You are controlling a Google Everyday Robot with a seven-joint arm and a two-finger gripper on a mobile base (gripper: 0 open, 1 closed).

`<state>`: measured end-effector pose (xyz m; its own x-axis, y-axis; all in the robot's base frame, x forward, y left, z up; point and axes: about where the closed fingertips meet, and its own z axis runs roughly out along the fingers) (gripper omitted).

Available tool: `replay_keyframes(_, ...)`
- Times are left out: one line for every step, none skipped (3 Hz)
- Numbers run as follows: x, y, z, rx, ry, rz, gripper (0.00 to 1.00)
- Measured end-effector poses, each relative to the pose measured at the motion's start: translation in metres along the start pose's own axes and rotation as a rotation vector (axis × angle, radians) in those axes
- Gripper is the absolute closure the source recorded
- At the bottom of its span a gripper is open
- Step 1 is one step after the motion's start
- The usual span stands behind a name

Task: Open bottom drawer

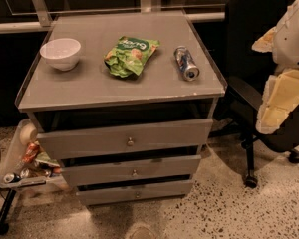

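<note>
So we've got the gripper (278, 99) hanging out past the tabletop's (89, 86) right edge, over the chair (249, 39), and its jaws are fully open. The bottom drawer (114, 194) sits lowest under the front edge, down and left of the jaws, with its long axis along that edge. It has the narrowest grey front and one small round knob (137, 195), and looks barely pulled out.

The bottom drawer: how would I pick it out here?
Find the grey cabinet carrying a white bowl, green snack bag and can, left of the gripper and black chair. Of its three drawer fronts, the bottom drawer is lowest, by the floor, with the narrowest, shortest panel.
</note>
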<state>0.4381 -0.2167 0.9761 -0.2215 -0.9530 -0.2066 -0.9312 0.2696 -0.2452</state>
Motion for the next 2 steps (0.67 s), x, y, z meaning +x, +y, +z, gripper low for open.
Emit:
replay_keyframes(0.000,0.000,0.000,0.000,0.000,0.000,0.00)
replay_keyframes(-0.002,0.012,0.018,-0.002,-0.004,-0.006,0.00)
